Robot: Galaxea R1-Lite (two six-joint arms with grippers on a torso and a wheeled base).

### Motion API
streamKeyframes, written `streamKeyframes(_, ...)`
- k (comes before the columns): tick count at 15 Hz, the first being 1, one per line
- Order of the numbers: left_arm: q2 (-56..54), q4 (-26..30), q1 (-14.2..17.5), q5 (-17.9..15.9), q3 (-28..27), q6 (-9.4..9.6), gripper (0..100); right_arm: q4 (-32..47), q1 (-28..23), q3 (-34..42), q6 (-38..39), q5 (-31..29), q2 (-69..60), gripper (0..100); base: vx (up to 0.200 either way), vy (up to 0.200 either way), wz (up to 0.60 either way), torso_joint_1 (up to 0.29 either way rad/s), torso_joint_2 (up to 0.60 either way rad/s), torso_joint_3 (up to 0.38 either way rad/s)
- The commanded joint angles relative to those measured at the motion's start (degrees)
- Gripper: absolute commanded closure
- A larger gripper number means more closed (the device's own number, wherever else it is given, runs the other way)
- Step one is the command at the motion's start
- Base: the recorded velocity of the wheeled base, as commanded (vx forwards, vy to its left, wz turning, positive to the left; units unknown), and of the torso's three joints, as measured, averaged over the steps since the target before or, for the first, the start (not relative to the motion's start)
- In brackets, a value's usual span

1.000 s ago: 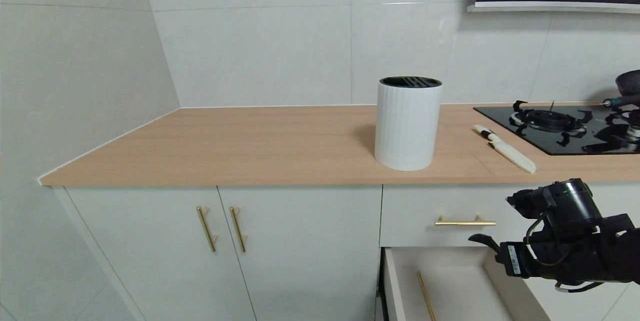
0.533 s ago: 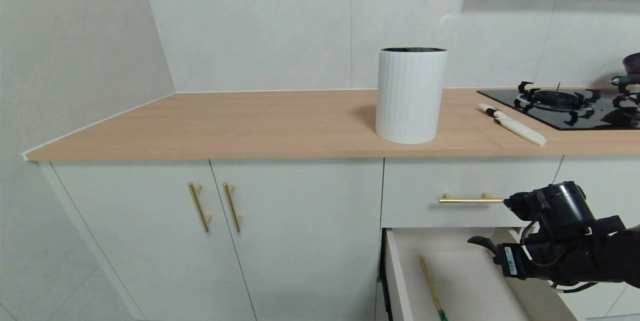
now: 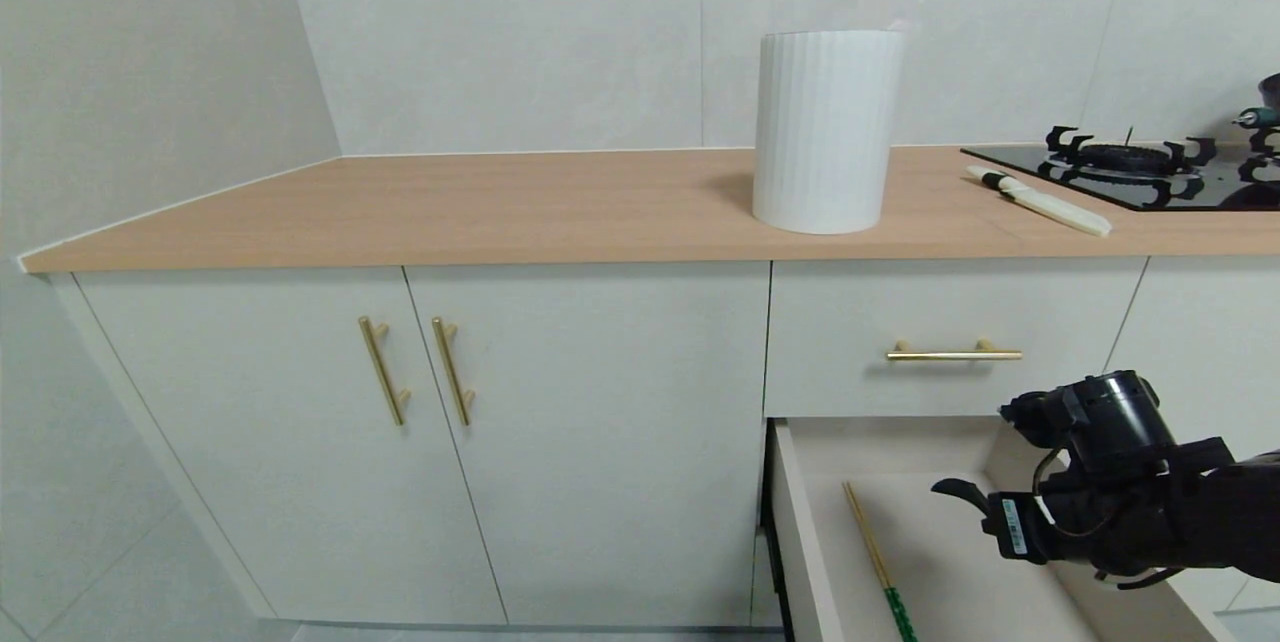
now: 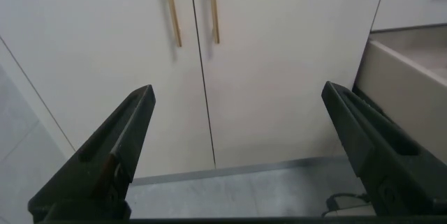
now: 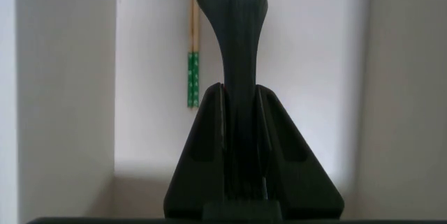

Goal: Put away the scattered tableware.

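Black fingers nearly closed, the right gripper (image 3: 955, 492) hangs over the open drawer (image 3: 790, 512) below the worktop, towards the drawer's right wall. Wooden chopsticks (image 3: 873, 562) with green ends lie on the drawer floor close to its left wall, lengthwise, green ends pointing to the drawer's front edge, apart from the gripper. The left gripper (image 4: 237, 93) is spread wide with nothing between its fingers, held low in front of the white cupboard doors (image 4: 279, 63) with their gold handles (image 4: 172, 8), just left of the drawer. Above the open drawer, a second drawer front (image 3: 950, 322) with a gold bar handle sits shut. On the wooden worktop (image 3: 500, 212), a tall white ribbed holder (image 3: 825, 132) stands upright right of centre. A pale knife (image 3: 1045, 203) lies flat near the worktop's right end, between the holder and the black gas hob (image 3: 1130, 172), just beside the hob's front corner.
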Motion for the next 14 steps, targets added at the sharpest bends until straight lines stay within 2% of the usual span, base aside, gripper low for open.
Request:
streamKeyframes(1, 0.0, 0.0, 0.0, 0.0, 0.0, -0.03, 0, -1.4, -0.1, 0.0, 0.0, 0.0, 2.9, 100, 0.000, 0.000, 0.00, -0.012, 0.05, 0.046)
streamKeyframes(7, 0.0, 0.0, 0.0, 0.0, 0.0, -0.03, 0, -18.0, 0.0, 0.3, 2.6, -3.4, 20.8, 100, 0.000, 0.000, 0.00, 0.000, 0.00, 0.000)
streamKeyframes(9, 0.0, 0.0, 0.0, 0.1, 0.0, 0.06, 0, -21.5, 0.2, 1.5, 2.5, -3.9, 24.4, 100, 0.000, 0.000, 0.00, 0.000, 0.00, 0.000)
streamKeyframes(14, 0.0, 0.0, 0.0, 0.1, 0.0, 0.06, 0, -24.3, 0.5, 1.3, 1.6, -5.0, 30.9, 100, 0.000, 0.000, 0.00, 0.000, 0.00, 0.000)
